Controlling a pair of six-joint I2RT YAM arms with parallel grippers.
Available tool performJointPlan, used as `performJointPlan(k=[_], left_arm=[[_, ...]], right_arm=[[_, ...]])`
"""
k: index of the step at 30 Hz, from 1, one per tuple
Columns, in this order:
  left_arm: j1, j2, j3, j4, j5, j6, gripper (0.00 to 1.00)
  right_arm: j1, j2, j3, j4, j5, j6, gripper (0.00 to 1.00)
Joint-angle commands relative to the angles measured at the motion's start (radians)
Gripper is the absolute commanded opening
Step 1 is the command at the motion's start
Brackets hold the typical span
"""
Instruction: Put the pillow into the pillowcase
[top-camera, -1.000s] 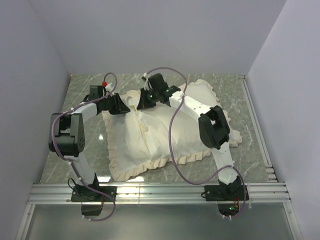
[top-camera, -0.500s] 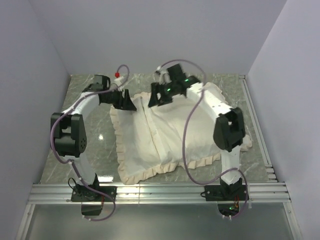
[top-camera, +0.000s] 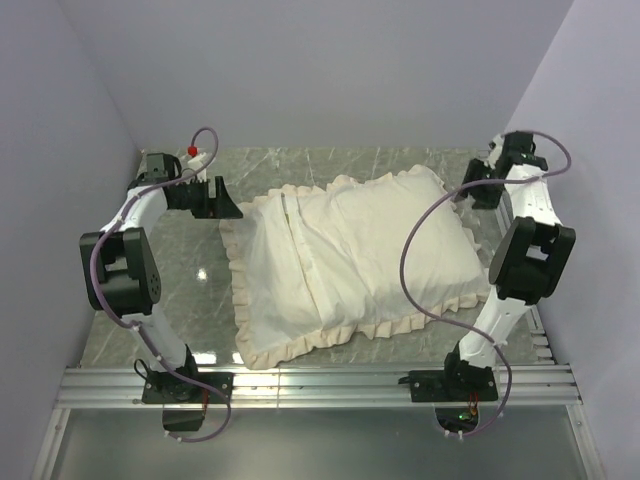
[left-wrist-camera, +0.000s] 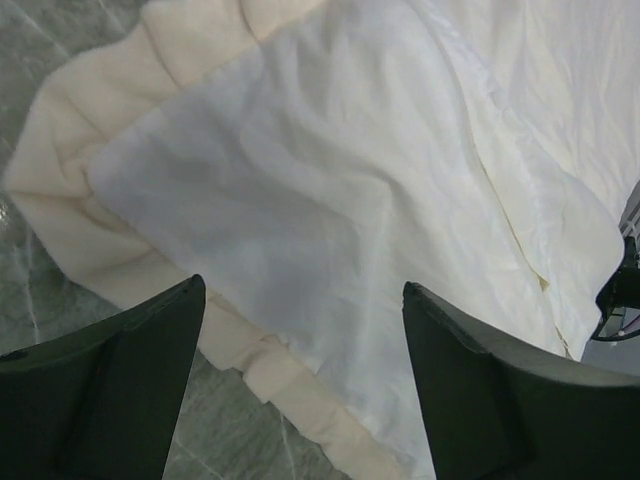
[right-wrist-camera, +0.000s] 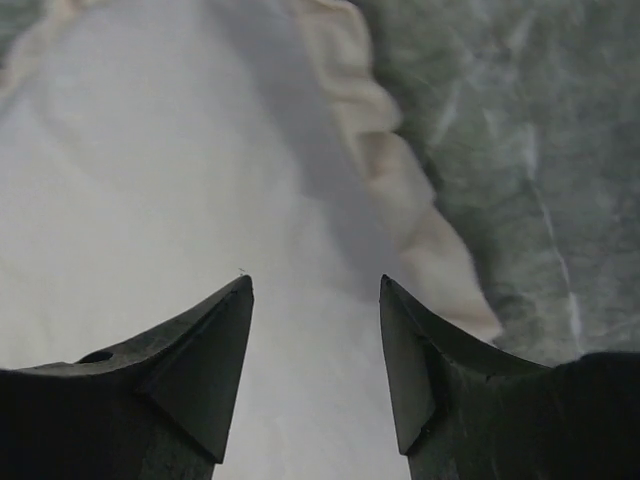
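The pillowcase (top-camera: 350, 265) lies spread on the marble table, white face up, with cream ruffled trim all round; it bulges thickly over its right half. The pillow is hidden. My left gripper (top-camera: 224, 199) hovers open at the case's far left corner; in the left wrist view it (left-wrist-camera: 300, 295) has white fabric (left-wrist-camera: 330, 190) and ruffle (left-wrist-camera: 70, 200) below it and nothing between its fingers. My right gripper (top-camera: 477, 190) is open beside the far right corner; in the right wrist view it (right-wrist-camera: 315, 282) stands above the case (right-wrist-camera: 150, 170) near its ruffled edge (right-wrist-camera: 400, 185).
Grey marble tabletop (top-camera: 185, 285) shows left of the case and a strip (top-camera: 505, 270) on its right. Aluminium rails run along the near edge (top-camera: 320, 383) and the right side (top-camera: 512, 250). Plain walls close in on three sides.
Both grippers have let go of the case and opened, and the right one has moved from the case's far middle to the far right corner. The case has shifted right and settled.
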Motion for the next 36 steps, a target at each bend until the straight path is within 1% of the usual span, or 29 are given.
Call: performJointPlan(k=[1, 3, 4, 6, 7, 10, 12, 13, 14, 15, 16, 17, 18, 19, 20, 21, 22, 25, 26, 27, 28, 29, 30, 31, 32, 33, 34, 35, 36], left_arm=[[-0.005, -0.038, -0.014, 0.019, -0.037, 0.018, 0.86], [-0.009, -0.014, -0.016, 0.004, -0.046, 0.017, 0.85], [-0.016, -0.008, -0.029, 0.030, -0.046, 0.005, 0.85], [-0.045, 0.012, -0.033, 0.062, -0.047, -0.030, 0.84], [-0.061, 0.040, -0.016, 0.085, -0.055, -0.038, 0.83], [-0.129, 0.101, 0.085, 0.070, -0.069, -0.061, 0.81], [-0.131, 0.169, 0.134, 0.064, -0.051, -0.104, 0.78], [-0.166, 0.187, 0.167, 0.068, -0.019, -0.144, 0.72], [-0.177, 0.224, 0.179, 0.090, -0.003, -0.159, 0.69], [-0.189, 0.244, 0.194, 0.099, 0.000, -0.172, 0.65], [-0.225, 0.268, 0.239, 0.110, -0.015, -0.172, 0.56], [-0.242, 0.326, 0.271, 0.121, -0.029, -0.172, 0.52], [-0.267, 0.359, 0.308, 0.151, -0.044, -0.202, 0.48], [-0.273, 0.396, 0.404, 0.160, -0.043, -0.227, 0.43], [-0.276, 0.461, 0.456, 0.171, -0.011, -0.259, 0.43], [-0.276, 0.483, 0.501, 0.220, -0.008, -0.347, 0.45], [-0.273, 0.489, 0.544, 0.258, -0.017, -0.389, 0.57], [-0.258, 0.437, 0.546, 0.349, -0.164, -0.414, 0.84], [-0.246, 0.392, 0.543, 0.343, -0.191, -0.397, 0.87], [-0.203, 0.367, 0.540, 0.326, -0.190, -0.361, 0.90], [-0.178, 0.341, 0.534, 0.255, -0.169, -0.335, 0.93], [-0.151, 0.291, 0.527, 0.206, -0.147, -0.299, 0.95], [-0.091, 0.266, 0.523, 0.126, -0.111, -0.185, 0.95], [-0.065, 0.238, 0.500, -0.021, -0.106, -0.113, 0.99], [-0.040, 0.176, 0.472, -0.102, -0.098, -0.015, 0.99], [0.004, 0.139, 0.436, -0.169, -0.089, 0.158, 0.99], [0.021, 0.102, 0.335, -0.216, -0.101, 0.229, 0.99], [0.038, 0.018, 0.275, -0.303, -0.106, 0.309, 0.99], [0.061, -0.032, 0.206, -0.318, -0.116, 0.428, 0.99]], right_arm=[[-0.015, 0.052, -0.078, -0.047, 0.003, -0.023, 0.61], [-0.007, 0.062, -0.175, -0.022, -0.093, -0.006, 0.54], [0.029, 0.062, -0.213, -0.011, -0.153, 0.017, 0.49], [0.121, 0.057, -0.288, -0.007, -0.262, 0.022, 0.40], [0.224, 0.048, -0.301, 0.002, -0.289, 0.012, 0.36], [0.290, -0.021, -0.330, 0.074, -0.391, 0.079, 0.35], [0.272, -0.050, -0.310, 0.114, -0.374, 0.101, 0.34], [0.269, -0.049, -0.301, 0.114, -0.360, 0.107, 0.32], [0.214, -0.049, -0.295, 0.117, -0.365, 0.112, 0.23], [0.202, -0.035, -0.284, 0.126, -0.371, 0.118, 0.18], [0.191, -0.026, -0.277, 0.129, -0.370, 0.129, 0.14], [0.185, -0.015, -0.269, 0.131, -0.367, 0.130, 0.08], [0.179, 0.005, -0.251, 0.141, -0.353, 0.130, 0.07], [0.177, 0.013, -0.240, 0.149, -0.334, 0.126, 0.07], [0.174, 0.020, -0.224, 0.155, -0.278, 0.121, 0.07], [0.159, 0.031, -0.191, 0.166, -0.249, 0.118, 0.07], [0.147, 0.034, -0.172, 0.173, -0.232, 0.123, 0.07], [0.084, 0.043, -0.088, 0.160, -0.206, 0.117, 0.16], [0.071, 0.042, -0.065, 0.131, -0.190, 0.088, 0.23], [0.064, 0.024, -0.037, 0.056, -0.154, 0.054, 0.27], [0.045, 0.005, -0.039, 0.016, -0.146, -0.031, 0.32], [0.035, -0.019, -0.054, -0.021, -0.146, -0.087, 0.49], [0.027, -0.089, -0.118, -0.087, -0.170, -0.145, 0.60], [0.006, -0.133, -0.166, -0.110, -0.173, -0.273, 0.70], [-0.002, -0.179, -0.219, -0.129, -0.161, -0.338, 0.72], [-0.011, -0.279, -0.335, -0.136, -0.137, -0.397, 0.86], [-0.018, -0.330, -0.397, -0.129, -0.070, -0.502, 0.87], [-0.025, -0.383, -0.461, -0.110, -0.034, -0.546, 0.93], [-0.028, -0.471, -0.576, -0.059, 0.003, -0.619, 0.93]])
